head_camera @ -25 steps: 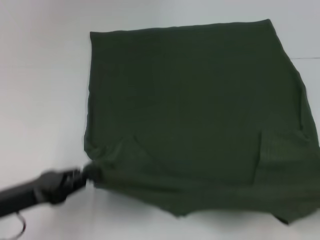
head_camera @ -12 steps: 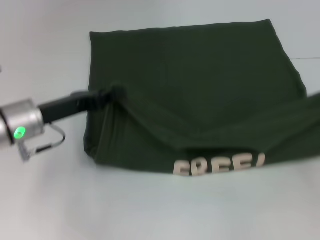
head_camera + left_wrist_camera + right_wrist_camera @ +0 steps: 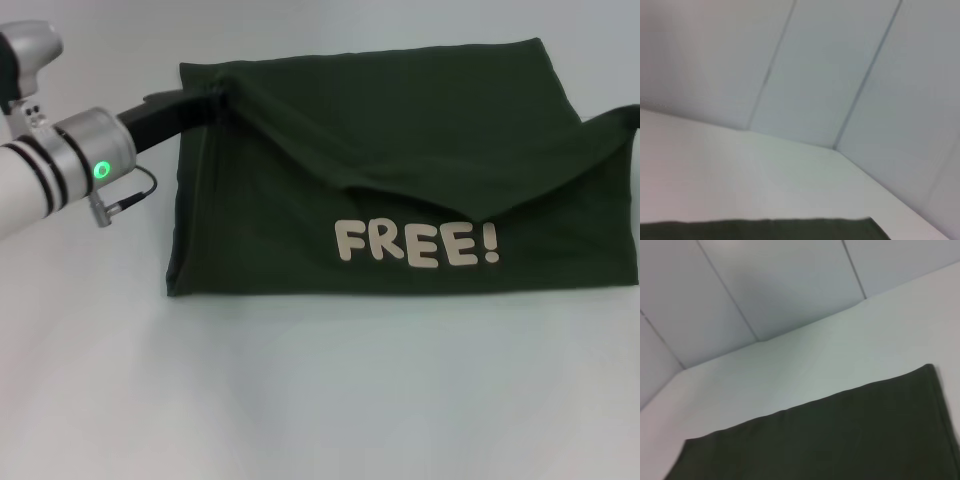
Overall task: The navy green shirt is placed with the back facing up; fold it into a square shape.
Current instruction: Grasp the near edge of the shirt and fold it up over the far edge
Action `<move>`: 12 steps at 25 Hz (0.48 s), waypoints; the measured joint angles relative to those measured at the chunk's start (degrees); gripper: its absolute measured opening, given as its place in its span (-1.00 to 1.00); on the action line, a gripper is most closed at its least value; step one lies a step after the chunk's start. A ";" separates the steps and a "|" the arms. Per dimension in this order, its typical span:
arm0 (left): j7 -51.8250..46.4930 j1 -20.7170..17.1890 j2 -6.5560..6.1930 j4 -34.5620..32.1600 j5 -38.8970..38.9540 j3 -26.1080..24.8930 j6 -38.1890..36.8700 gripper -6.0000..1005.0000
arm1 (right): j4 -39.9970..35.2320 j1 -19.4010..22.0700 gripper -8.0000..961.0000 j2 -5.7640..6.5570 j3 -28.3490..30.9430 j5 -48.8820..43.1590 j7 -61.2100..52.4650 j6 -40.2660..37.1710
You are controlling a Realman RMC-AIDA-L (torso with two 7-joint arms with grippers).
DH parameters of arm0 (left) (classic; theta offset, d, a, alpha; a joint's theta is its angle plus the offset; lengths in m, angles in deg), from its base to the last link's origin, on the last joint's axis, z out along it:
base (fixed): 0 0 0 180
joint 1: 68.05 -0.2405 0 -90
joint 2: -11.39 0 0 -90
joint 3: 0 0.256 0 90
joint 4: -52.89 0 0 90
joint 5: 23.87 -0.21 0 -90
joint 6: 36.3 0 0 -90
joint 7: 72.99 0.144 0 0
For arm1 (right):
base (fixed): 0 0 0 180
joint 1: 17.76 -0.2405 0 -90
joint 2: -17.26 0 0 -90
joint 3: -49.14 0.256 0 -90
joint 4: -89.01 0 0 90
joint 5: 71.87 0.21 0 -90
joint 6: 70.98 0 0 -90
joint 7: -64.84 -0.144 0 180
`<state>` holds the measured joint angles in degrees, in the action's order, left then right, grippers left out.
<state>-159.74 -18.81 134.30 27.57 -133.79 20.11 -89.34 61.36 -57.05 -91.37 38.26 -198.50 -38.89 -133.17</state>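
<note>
Closest to you is a wide strip of bare white table (image 3: 320, 400). You have lots of open room there.

Next comes the near edge of the navy green shirt (image 3: 400, 170). This edge is a straight fold running from side to side. Just above the fold you can read pale letters (image 3: 416, 245) that spell "FREE!". The front half of the shirt is flipped over onto the back half, so the top layer sags in a loose V across the middle.

On your left, the left gripper (image 3: 215, 100) pinches a corner of the flipped layer. It holds that corner up near the shirt's far left edge. Its fingers are closed tight on the cloth.

On your right, the other flipped corner is lifted at the picture's edge. You cannot see the right gripper.

Farther back, the far edge of the shirt lies flat and straight. Past it there is more bare table, then the grey wall panels (image 3: 790, 280).
</note>
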 joint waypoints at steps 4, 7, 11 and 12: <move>6.17 1.06 0.67 3.29 4.42 0.14 4.94 -0.85 | 2.75 -1.37 -0.89 -0.60 -0.03 0.07 2.75 5.88; 10.57 1.38 0.98 5.82 6.93 0.04 8.20 -0.85 | 5.41 -1.72 -0.89 -1.21 -0.05 1.43 6.00 10.63; 17.79 1.24 1.13 10.06 12.07 -0.09 11.17 -0.85 | 8.06 -1.88 -0.89 -2.25 -0.08 4.15 11.23 15.76; 18.92 1.12 1.15 10.63 13.08 -0.12 11.42 -0.85 | 8.31 -1.94 -0.89 -2.58 -0.09 4.68 12.34 16.39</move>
<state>-140.82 -17.69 135.45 38.21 -120.71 19.99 -77.91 69.68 -58.99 -93.95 38.16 -193.82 -26.56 -116.77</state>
